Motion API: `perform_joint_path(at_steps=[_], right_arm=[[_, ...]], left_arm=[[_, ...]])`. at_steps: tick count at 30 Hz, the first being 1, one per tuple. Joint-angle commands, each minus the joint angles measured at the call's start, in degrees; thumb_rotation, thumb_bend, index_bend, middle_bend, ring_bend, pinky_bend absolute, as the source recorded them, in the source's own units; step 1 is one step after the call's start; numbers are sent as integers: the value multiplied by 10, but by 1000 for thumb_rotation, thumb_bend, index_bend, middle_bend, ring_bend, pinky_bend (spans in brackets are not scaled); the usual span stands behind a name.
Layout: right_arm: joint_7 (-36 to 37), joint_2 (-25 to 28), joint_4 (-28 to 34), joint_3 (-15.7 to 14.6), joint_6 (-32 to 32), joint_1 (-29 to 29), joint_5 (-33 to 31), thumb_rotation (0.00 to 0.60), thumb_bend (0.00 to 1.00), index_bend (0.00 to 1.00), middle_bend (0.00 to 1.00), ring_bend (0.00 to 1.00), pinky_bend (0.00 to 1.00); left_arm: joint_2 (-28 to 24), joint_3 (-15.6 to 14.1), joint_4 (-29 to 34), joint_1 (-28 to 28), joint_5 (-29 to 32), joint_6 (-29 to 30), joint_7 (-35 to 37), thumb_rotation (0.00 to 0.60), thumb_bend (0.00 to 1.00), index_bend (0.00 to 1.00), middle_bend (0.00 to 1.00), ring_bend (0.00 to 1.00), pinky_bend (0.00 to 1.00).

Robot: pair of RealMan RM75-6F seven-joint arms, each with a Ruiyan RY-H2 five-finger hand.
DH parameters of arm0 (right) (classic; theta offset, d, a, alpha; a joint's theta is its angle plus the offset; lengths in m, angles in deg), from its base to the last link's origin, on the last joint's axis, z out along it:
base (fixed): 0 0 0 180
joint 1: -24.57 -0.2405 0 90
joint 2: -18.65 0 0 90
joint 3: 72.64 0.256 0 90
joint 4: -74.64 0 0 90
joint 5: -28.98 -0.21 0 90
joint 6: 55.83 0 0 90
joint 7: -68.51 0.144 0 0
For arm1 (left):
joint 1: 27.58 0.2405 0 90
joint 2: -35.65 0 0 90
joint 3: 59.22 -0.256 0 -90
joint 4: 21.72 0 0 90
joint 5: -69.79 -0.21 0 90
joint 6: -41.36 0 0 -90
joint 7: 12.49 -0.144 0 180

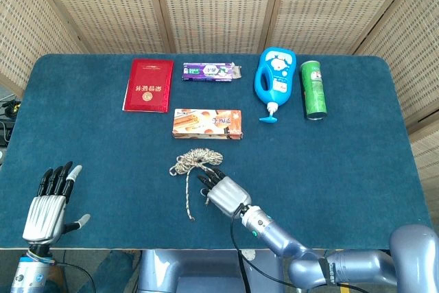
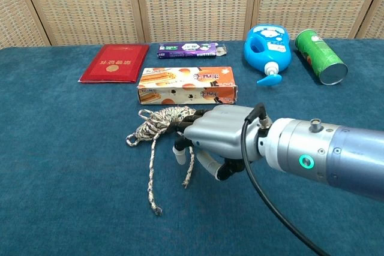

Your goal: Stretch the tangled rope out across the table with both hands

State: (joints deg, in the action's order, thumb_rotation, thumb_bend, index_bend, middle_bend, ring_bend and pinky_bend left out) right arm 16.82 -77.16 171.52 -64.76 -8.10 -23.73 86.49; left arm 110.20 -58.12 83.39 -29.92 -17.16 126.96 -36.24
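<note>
Rope (image 1: 197,162) lies bunched at the middle of the desk (image 1: 357,169), just in front of the snack box (image 1: 207,123), two loose tails trailing toward us. We judge the reach-and-grasp step is underway: our right hand (image 1: 219,190) sits over the right side of the bundle, fingers (image 2: 179,154) curled down around the strands, though we cannot tell whether they have clamped. Our left hand (image 1: 49,204) hovers released, fingers spread, well apart near the front-left corner. Next it needs to come in and take the left loop. Open cloth runs wide to both sides for pulling; the box behind and the front edge limit movement the other way.
</note>
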Motion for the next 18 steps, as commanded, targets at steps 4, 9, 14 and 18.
perform_joint_path(at_steps=[4, 9, 14, 18], right_arm=[[-25, -30, -17, -13, 18, -25, -37, 600, 807, 304, 0, 0, 0], [-28, -33, -15, -19, 30, -35, -63, 600, 812, 312, 0, 0, 0], [-27, -34, -10, -30, 37, -43, -75, 600, 813, 313, 0, 0, 0], [-22, -41, -13, -31, 44, -50, -75, 600, 813, 312, 0, 0, 0]], left_arm=[[0, -1, -1, -1, 2, 0, 2, 600, 0, 0, 0, 0, 0], [-3, -1, -1, -1, 3, 2, 7, 600, 0, 0, 0, 0, 0], [-1, -3, -3, -2, 2, 2, 5, 600, 0, 0, 0, 0, 0], [1, -3, -2, -3, 2, 3, 2, 600, 0, 0, 0, 0, 0]])
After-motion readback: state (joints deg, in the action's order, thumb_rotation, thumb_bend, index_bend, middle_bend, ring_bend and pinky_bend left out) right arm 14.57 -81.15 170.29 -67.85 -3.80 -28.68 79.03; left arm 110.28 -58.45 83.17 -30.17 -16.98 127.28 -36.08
